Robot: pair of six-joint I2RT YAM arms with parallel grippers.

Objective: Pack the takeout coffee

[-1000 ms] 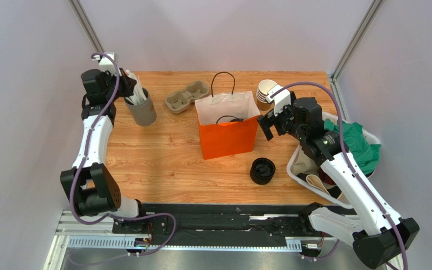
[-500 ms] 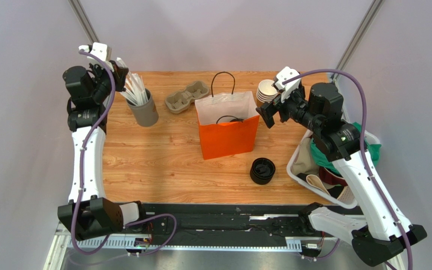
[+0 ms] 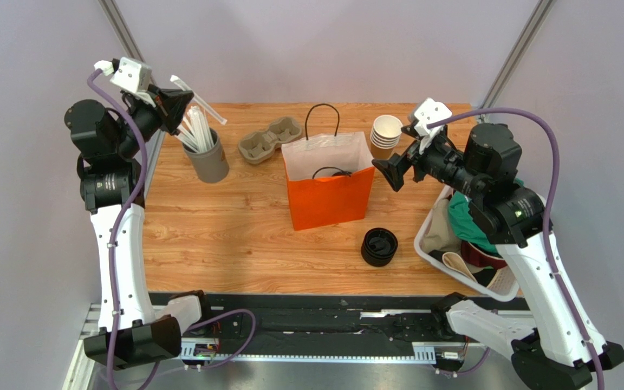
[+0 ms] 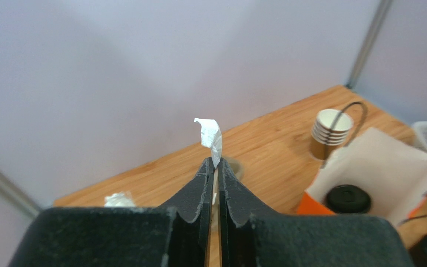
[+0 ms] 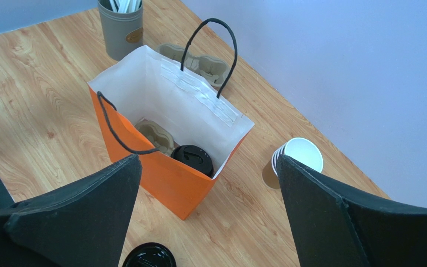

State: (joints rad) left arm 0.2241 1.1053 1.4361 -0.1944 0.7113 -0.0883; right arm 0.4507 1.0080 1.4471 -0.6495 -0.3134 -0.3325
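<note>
Nearest to us, a pile of black lids (image 3: 379, 246) is sitting on the wooden table (image 3: 234, 236), just in front of the orange paper bag (image 3: 327, 191) and towards its right corner. Further right of the bag, a white bin of cloths (image 3: 486, 244) is hanging over the table's edge.

The bag is standing open and upright. The takeout coffee (image 5: 192, 159) is resting inside it, lid up, beside a cardboard carrier (image 5: 154, 135). The right gripper (image 3: 390, 172) is hovering just right of the bag's rim with its jaws spread wide, gripping nothing.

Behind the bag, a stack of lidless cups (image 3: 386, 134) is standing to its right and a second cup carrier (image 3: 270, 138) to its left. Further left is a grey holder of wrapped straws (image 3: 205, 158). The left gripper (image 3: 178, 101) is poised above that holder, pinching a paper-wrapped straw (image 4: 212, 139) tightly near its top end. We cannot tell whether the lower end is clear of the holder.

We are judging the straw the weak point. Pinched so near its tip, it could slip out or swing, and it may drag its neighbours out of the holder. Carried to the bag, it could catch a handle or the rim. The light bag might tip if the right gripper brushes it.
</note>
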